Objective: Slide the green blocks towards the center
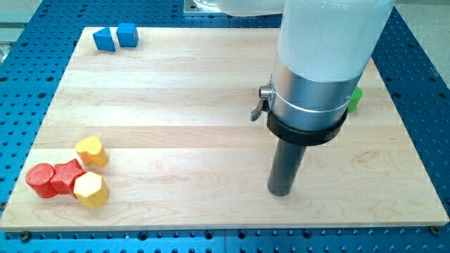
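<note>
A green block (355,98) shows only as a small piece at the view's right, mostly hidden behind the arm's silver body; its shape cannot be made out. My tip (280,192) rests on the wooden board (190,105), below and left of that green piece, well apart from it. No other green block is visible.
Two blue blocks (105,39) (126,34) sit at the view's top left. At the bottom left lie a red cylinder (41,180), a red block (67,176) and two yellow blocks (91,151) (91,190), close together. The arm's body (320,63) hides part of the board's right side.
</note>
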Tool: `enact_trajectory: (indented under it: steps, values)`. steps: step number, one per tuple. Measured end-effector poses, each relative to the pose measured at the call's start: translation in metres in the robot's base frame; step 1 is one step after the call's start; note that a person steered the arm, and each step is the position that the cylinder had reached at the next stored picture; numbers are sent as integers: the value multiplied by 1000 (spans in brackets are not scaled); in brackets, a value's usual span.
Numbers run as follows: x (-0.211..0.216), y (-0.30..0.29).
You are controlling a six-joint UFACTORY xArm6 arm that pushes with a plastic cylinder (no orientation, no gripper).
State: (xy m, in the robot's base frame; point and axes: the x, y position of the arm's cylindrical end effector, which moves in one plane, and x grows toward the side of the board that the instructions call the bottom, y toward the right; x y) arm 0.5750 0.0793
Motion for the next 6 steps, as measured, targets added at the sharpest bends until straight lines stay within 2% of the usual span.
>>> enact_trajectory:
  steps: [5,6]
  values:
    - [-6,-1]
    - [-58,-11]
